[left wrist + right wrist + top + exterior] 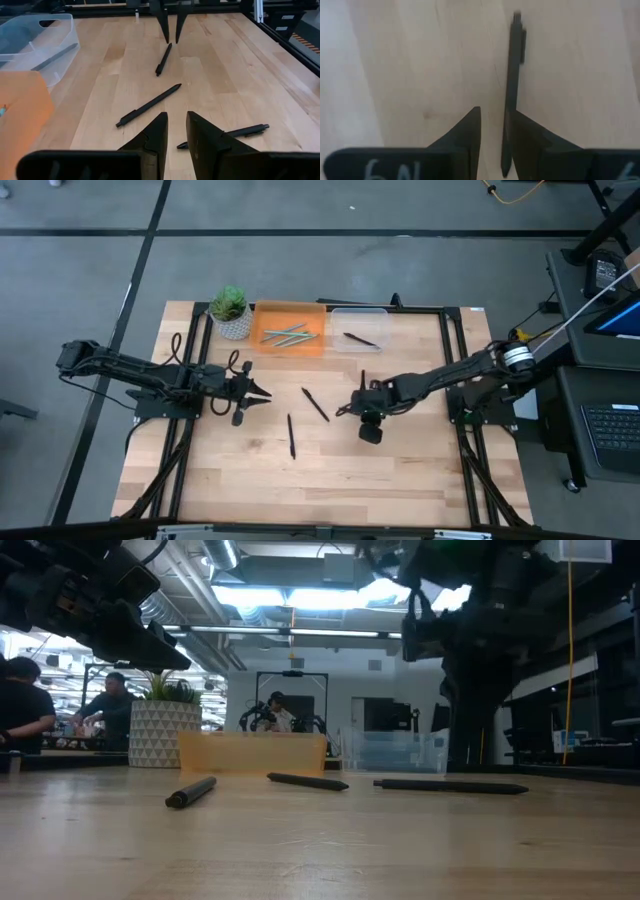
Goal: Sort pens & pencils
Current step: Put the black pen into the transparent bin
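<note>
Three black pens lie flat on the wooden table: one [162, 59] below my right gripper, one [315, 404] in the middle, one [291, 435] nearer the front edge. My right gripper [172, 40] points down, its fingers a little apart. They stand over the pointed end of the first pen [512, 75], which runs on between them in the right wrist view. They do not touch it. My left gripper [265, 394] is level, a little open and empty, left of the middle pen. Blue-grey pencils lie in an orange tray [290, 330]; a black pen lies in a clear tray [360, 332].
A potted plant [231, 315] stands at the back left beside the orange tray. A black frame [450, 360] runs round the table's sides and back. Bare wood lies toward the front edge. People show in the room beyond the table in the low view.
</note>
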Motion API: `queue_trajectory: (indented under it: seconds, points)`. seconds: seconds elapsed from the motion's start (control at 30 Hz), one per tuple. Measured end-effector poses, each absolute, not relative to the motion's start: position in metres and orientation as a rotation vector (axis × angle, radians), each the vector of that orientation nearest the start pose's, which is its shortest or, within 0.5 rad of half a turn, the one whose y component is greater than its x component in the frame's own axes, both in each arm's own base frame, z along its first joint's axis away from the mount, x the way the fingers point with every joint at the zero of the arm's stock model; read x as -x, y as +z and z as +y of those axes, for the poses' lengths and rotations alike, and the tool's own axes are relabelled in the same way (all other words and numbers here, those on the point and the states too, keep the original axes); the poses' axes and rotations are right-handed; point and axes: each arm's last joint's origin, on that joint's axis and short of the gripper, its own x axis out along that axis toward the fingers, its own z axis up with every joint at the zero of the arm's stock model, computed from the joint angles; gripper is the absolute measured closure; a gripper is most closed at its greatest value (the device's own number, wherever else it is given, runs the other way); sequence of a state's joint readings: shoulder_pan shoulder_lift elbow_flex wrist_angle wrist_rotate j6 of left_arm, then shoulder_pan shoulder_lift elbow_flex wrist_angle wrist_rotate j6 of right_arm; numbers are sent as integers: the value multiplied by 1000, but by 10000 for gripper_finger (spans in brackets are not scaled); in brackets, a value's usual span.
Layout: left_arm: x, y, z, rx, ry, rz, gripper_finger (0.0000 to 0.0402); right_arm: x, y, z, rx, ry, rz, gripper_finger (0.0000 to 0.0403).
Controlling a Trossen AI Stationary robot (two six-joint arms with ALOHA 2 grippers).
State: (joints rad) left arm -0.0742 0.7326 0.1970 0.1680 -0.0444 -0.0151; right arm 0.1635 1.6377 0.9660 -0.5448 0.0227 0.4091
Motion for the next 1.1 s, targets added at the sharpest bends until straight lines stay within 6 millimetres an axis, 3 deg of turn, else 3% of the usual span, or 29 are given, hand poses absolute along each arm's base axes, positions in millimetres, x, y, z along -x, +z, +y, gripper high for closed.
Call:
queue_trajectory:
  seconds: [0.33, 1.1]
  points:
    - [-155, 172, -10, -3, -27, 368, 337, -306, 147, 50, -214, -163, 1369, 311]
    - [-155, 172, -10, -2, -27, 369, 337, -306, 146, 48, -154, -199, 1353, 311]
